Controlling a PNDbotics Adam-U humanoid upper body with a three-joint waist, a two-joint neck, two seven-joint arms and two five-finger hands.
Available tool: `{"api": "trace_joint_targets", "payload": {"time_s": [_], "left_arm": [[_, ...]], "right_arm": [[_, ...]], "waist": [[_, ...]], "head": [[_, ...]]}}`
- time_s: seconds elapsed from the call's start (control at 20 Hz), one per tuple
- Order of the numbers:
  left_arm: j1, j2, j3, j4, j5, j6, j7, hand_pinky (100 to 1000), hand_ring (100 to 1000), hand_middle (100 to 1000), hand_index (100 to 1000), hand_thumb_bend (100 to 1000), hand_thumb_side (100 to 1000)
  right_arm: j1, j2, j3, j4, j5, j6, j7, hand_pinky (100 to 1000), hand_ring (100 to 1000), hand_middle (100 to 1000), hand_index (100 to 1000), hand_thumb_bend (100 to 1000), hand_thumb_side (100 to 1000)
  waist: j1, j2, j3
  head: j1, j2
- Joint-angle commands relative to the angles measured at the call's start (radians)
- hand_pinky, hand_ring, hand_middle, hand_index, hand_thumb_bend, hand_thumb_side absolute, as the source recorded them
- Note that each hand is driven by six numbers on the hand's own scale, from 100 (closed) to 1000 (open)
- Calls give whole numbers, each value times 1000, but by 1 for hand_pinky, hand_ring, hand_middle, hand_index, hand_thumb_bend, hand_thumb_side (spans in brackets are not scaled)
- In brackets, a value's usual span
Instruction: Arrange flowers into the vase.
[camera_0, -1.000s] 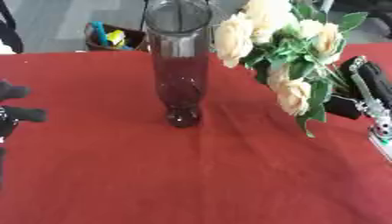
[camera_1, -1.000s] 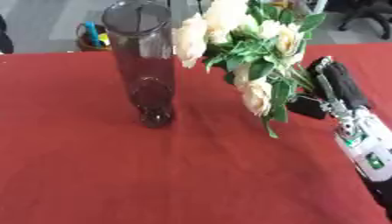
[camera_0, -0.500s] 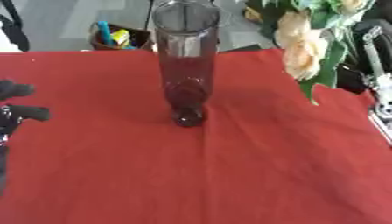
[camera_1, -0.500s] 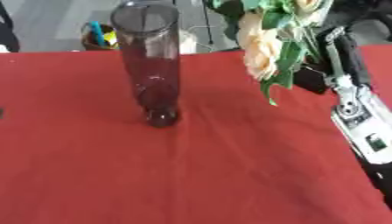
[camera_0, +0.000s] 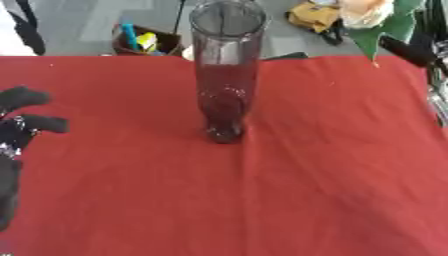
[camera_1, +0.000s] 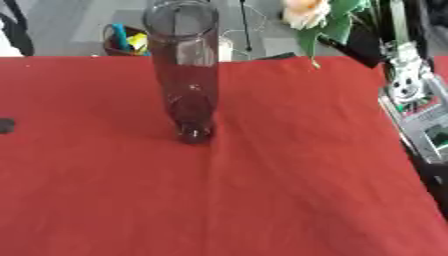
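One tall clear vase (camera_0: 226, 75) stood upright near the middle of the red tablecloth (camera_0: 306, 190), its open mouth toward twelve o'clock in the head views and its narrow foot resting on the cloth. It held no stems, so the arranging was, by my reading, not yet begun in earnest.

At roughly one o'clock from the vase, high at the top edge, hung the flowers (camera_1: 308, 12): a cream bloom with green leaves drooping below it, well above the cloth and apart from the vase rim. I judged they were carried that high so the stem ends could clear the tall rim before being lowered in. The right hand (camera_1: 363, 47) showed plainly, black and silver, just beside the leaves at about two o'clock; whether its fingers were wrapped round the stems I could not tell, since the stems themselves were hidden.

The left hand (camera_0: 24, 122) hung at nine o'clock well above the cloth's left edge, fingers relaxed and holding nothing, well apart from the vase. It seemed parked there, perhaps ready to steady the narrow-footed vase, which looked liable to tip.
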Motion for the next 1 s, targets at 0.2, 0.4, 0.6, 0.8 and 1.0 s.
{"api": "trace_joint_targets", "payload": {"time_s": [0.2, 0.4, 0.6, 0.8, 1.0], "left_arm": [[-1, 12, -10, -18, 4, 4, -3, 721, 597, 730, 851, 110, 1000], [2, 14, -10, -18, 6, 6, -3, 721, 598, 730, 851, 110, 1000], [6, 15, -10, -18, 7, 6, -3, 721, 598, 730, 851, 110, 1000], [9, 15, -12, -18, 6, 7, -6, 722, 598, 730, 851, 109, 1000], [10, 15, -14, -18, 6, 8, -10, 722, 598, 730, 851, 109, 1000]], "right_arm": [[-94, 20, -8, -26, -73, 15, -48, 100, 100, 100, 100, 285, 511], [-147, 46, -3, -7, -92, 10, -70, 100, 100, 100, 100, 278, 508], [-196, 72, -1, 9, -106, 4, -91, 100, 100, 100, 100, 268, 503], [-254, 108, -2, 17, -124, -6, -119, 100, 100, 100, 100, 253, 501], [-307, 148, -7, 27, -144, -18, -150, 100, 100, 100, 100, 240, 495]], "waist": [[-5, -36, -3], [-7, -44, -4], [-7, -48, -2], [-8, -48, 0], [-10, -47, 6]], "head": [[4, 2], [1, 7], [-4, 5], [-5, -5], [-7, -10]]}}
